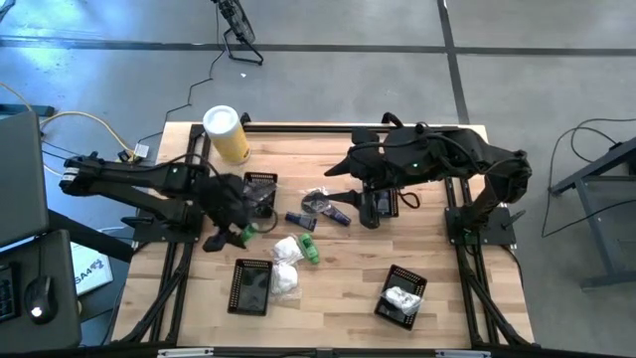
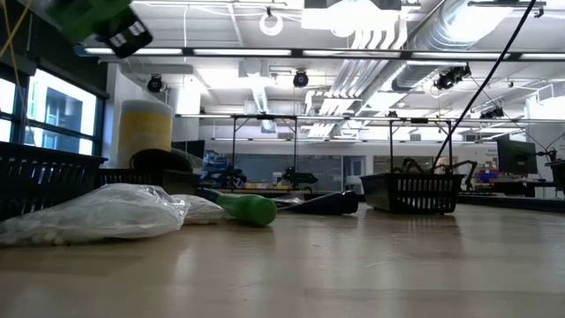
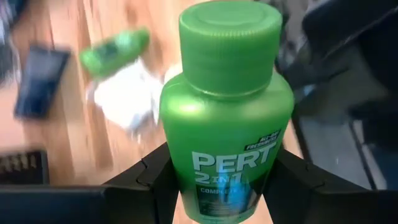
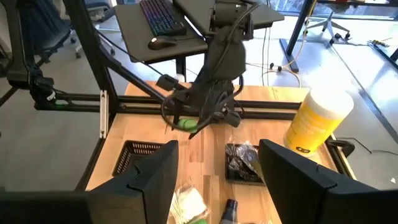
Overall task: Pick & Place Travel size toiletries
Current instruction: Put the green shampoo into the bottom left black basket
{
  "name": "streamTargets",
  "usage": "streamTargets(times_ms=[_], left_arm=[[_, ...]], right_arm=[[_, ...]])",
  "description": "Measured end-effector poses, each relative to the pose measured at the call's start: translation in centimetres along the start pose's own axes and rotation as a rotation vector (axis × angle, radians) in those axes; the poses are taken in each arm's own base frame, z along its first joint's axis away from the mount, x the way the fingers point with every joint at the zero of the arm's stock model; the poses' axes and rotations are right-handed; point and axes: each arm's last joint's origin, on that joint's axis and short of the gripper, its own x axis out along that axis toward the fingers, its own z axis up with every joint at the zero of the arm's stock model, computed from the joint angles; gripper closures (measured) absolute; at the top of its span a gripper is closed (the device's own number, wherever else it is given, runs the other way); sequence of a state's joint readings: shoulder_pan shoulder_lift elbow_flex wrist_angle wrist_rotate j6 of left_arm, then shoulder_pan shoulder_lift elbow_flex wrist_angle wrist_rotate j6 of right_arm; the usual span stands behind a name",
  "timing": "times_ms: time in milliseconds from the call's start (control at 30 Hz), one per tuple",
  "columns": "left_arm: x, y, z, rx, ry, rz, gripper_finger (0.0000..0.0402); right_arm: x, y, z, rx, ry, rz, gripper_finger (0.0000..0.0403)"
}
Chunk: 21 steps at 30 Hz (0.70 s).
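We see the wooden tabletop [image 1: 338, 298] first, then the two dark arms above it, and we take the tall yellow canister [image 1: 228, 134] at its far left corner as our landmark. The left claw [image 1: 237, 235] hangs toward the near side of the canister, clamped on a small green bottle [image 3: 227, 118] whose label reads PERT 2 in 1; in the left wrist view the two fingers [image 3: 152, 180] press its sides, and the bottle is lifted clear of the tabletop. The right claw [image 1: 376, 211] hovers well to the right of the canister, its fingers apart with nothing between them. Four black mesh baskets follow: one [image 1: 260, 186] just nearer than the canister, beside the left claw, holding something dark; one [image 1: 249, 286] farther toward the near edge; one [image 1: 401, 294] far to the near right with a white packet [image 1: 401, 297] inside; and one [image 1: 322, 203] beneath the right arm. Smaller still, between the canister and the near edge, lie white packets [image 1: 287, 249], a second green bottle [image 1: 309, 248] beside them, and a dark blue tube [image 1: 300, 220] just past those
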<state>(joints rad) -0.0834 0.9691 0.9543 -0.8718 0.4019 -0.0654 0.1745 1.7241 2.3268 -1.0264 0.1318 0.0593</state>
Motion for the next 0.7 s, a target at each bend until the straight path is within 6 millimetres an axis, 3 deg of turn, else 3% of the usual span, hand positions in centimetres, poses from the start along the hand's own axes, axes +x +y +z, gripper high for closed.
streamTargets(times_ms=[367,700], left_arm=[[1.2,-1.9,-1.1,-0.003,0.135,0.062,0.0223],[4.9,-3.9,-0.4,-0.018,0.17,0.074,0.0223]], right_arm=[[0.0,-0.1,0.0,-0.012,-0.001,-0.01,0.0188],[0.0,-0.1,-0.1,-0.024,0.013,-0.025,0.0188]])
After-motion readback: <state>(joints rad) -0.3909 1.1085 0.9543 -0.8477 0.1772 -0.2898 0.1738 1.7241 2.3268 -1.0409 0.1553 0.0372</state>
